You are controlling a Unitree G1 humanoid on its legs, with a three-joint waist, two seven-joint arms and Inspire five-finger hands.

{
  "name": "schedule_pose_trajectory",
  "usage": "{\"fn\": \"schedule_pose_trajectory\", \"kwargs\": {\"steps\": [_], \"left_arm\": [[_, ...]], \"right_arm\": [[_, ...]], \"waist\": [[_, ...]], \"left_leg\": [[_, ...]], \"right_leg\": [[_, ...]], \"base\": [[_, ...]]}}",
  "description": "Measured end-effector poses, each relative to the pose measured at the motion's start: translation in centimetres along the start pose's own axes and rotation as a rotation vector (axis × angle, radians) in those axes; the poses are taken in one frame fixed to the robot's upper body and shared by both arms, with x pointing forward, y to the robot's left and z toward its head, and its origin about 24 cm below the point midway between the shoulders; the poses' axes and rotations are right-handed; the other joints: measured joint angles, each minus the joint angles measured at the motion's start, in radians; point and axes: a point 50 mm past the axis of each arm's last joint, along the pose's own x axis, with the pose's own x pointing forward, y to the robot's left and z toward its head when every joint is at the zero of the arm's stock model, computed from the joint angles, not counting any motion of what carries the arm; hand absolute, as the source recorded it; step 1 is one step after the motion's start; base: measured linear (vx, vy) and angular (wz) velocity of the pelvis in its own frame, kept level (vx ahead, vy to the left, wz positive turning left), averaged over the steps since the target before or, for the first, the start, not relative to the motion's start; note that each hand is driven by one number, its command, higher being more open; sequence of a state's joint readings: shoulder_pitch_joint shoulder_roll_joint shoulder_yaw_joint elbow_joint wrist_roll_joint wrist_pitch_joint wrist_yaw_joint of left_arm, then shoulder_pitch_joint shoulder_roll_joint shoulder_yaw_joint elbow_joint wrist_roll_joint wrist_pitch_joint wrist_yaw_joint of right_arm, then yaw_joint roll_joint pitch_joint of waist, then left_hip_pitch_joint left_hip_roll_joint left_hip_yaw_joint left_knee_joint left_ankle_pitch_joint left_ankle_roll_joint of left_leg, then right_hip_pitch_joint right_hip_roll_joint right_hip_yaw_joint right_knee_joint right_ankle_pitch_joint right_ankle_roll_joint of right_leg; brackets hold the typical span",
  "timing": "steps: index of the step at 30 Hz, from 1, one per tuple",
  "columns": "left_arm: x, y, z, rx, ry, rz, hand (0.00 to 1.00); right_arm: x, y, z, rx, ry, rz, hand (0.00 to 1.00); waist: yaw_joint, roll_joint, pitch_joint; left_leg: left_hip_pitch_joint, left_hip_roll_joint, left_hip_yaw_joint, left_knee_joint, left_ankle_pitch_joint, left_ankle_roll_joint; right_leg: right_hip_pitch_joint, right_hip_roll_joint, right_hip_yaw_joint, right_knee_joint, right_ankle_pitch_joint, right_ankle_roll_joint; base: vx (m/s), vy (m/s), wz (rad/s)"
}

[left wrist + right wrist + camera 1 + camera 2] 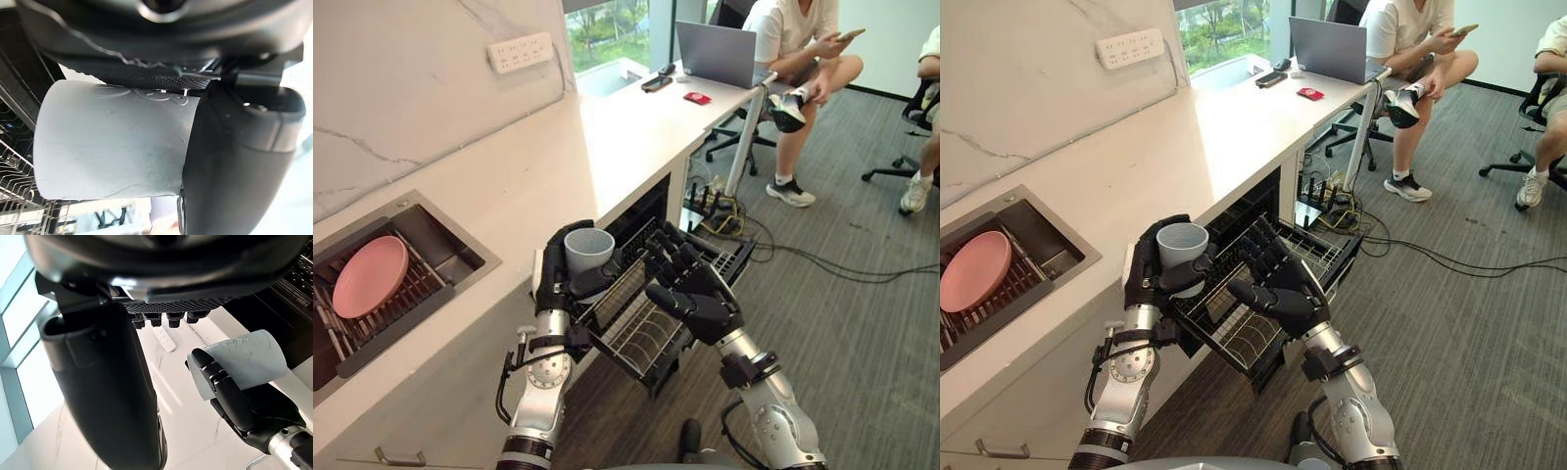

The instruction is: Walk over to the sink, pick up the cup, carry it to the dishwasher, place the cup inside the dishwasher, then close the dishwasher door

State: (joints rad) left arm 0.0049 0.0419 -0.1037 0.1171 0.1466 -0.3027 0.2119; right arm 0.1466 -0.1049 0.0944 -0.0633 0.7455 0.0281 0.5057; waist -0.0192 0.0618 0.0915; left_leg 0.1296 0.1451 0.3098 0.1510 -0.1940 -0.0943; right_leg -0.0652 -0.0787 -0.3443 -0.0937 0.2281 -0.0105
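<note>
My left hand (553,284) is shut round a pale grey-blue cup (588,249), held upright at the counter's front edge, just left of the dishwasher's pulled-out wire rack (641,338). Seen from the left wrist, the cup (112,147) lies against the palm with the thumb (234,156) wrapped over it. My right hand (695,294) hovers open over the rack, fingers stretched toward the dark dishwasher opening (641,211), holding nothing. From the right wrist, the cup (244,360) sits in the left hand (234,401) past my right thumb (112,382).
A sink (460,250) with a pink plate (370,276) on its rack lies to the left in the white counter. A laptop (717,54) sits on the counter's far end by a seated person (798,59). Cables (803,255) run across the grey carpet.
</note>
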Motion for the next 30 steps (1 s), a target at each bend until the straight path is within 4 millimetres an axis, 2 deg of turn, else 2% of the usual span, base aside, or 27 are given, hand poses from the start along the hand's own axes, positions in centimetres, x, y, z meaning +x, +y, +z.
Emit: {"fn": "schedule_pose_trajectory", "kwargs": {"steps": [3,7,16,23,30], "left_arm": [[0.1,-0.6,0.5,0.084,-0.051,-0.058,0.00],[0.3,-1.1,1.1,0.168,-0.120,-0.124,0.00],[0.5,-1.6,3.8,0.169,-0.251,-0.145,0.00],[0.2,-2.0,3.8,0.184,-0.258,-0.184,0.00],[-0.2,-3.3,3.9,0.167,-0.260,-0.240,0.00]], "right_arm": [[0.0,-0.1,-0.2,-0.003,0.020,-0.034,1.00],[0.1,-0.1,-0.3,-0.124,0.084,-0.075,1.00],[2.0,1.0,0.0,-0.198,0.096,-0.095,1.00],[3.0,1.8,0.1,-0.213,0.096,-0.111,1.00],[4.5,2.7,0.4,-0.229,0.077,-0.118,1.00]], "waist": [[-0.002,0.000,0.000],[-0.005,0.000,0.000],[-0.009,0.000,0.000],[-0.008,0.000,0.000],[-0.005,0.000,0.000]], "left_leg": [[-0.002,0.000,-0.002,0.001,0.002,-0.001],[-0.002,-0.002,-0.002,0.002,0.002,-0.001],[-0.006,-0.010,-0.005,0.005,0.006,0.004],[-0.015,-0.015,-0.017,0.006,0.011,0.007],[-0.023,-0.015,-0.029,0.011,0.013,0.007]], "right_leg": [[-0.001,0.000,-0.001,0.000,0.002,-0.002],[-0.001,-0.002,0.000,0.000,0.004,-0.003],[-0.003,-0.007,0.000,0.000,0.008,-0.002],[-0.003,-0.011,-0.009,0.000,0.009,0.000],[-0.003,-0.013,-0.017,0.000,0.010,-0.002]], "base": [[0.00,0.000,0.00],[0.01,0.024,0.00],[0.00,0.002,0.00],[0.00,0.019,0.05],[0.01,0.021,0.04]]}}
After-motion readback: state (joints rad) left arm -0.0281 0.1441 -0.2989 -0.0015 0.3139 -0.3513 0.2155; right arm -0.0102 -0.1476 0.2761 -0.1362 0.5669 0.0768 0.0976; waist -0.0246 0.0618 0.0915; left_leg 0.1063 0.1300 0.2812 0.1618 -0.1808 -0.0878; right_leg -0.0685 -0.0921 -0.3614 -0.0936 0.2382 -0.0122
